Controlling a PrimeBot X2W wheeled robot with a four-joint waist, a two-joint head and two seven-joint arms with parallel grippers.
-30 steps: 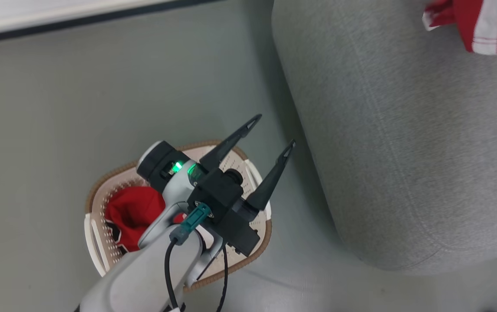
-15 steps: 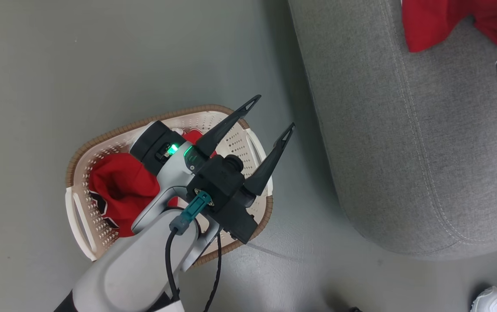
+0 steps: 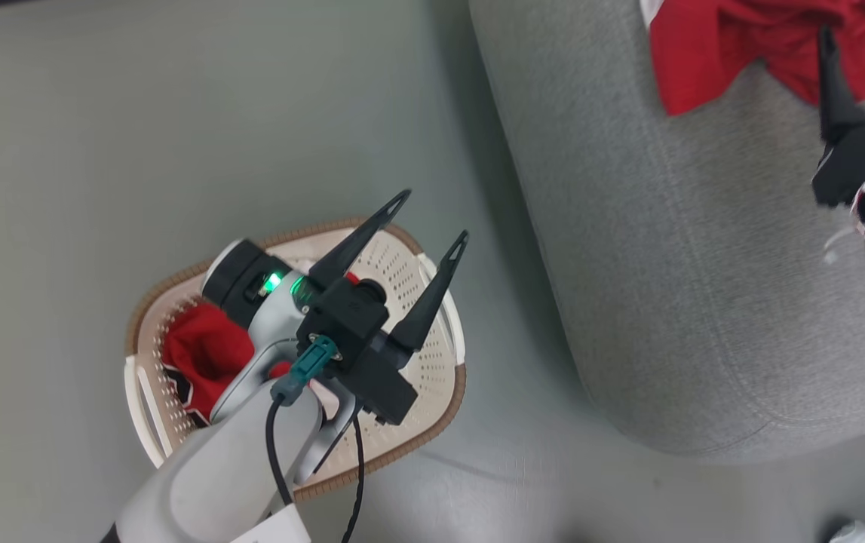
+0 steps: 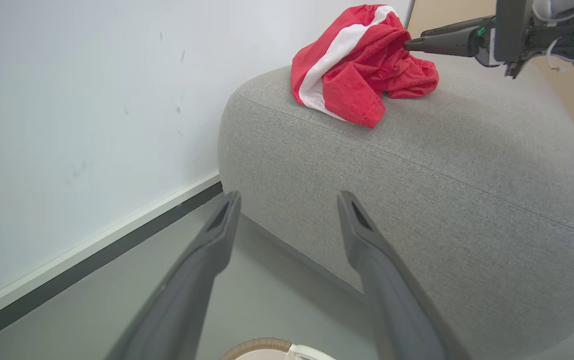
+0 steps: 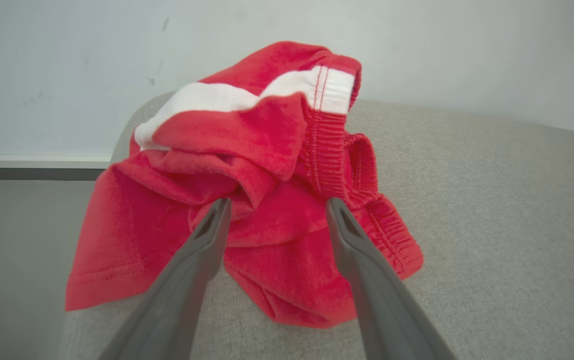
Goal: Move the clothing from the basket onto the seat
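Our left claw (image 3: 434, 215) hangs over the basket (image 3: 432, 377), its two dark fingers spread wide with nothing between them. In the left wrist view the tips point toward the side of the seat (image 3: 666, 264), with a bit of the basket's brown rim showing at the bottom edge.

The basket stands on the grey floor (image 3: 176, 113), just beside the seat and apart from it. Inside lies a red piece (image 3: 202, 351) with a dark and white edge, bunched against the left side and partly hidden under our forearm.

Our right claw (image 5: 277, 202) is over the top of the seat, and its fingers stand apart too, so it is open and grips nothing. The tips sit at the near edge of the clothing (image 5: 266, 150) that lies there: a crumpled red garment with a broad white stripe and a gathered elastic band. It rests on the seat near a rounded corner, one flap drooping over the edge. We cannot tell whether the fingertips touch the cloth or only stand over it.

Behind the seat we see a pale wall (image 4: 66, 100) with a dark baseboard (image 4: 91, 262) along the floor.
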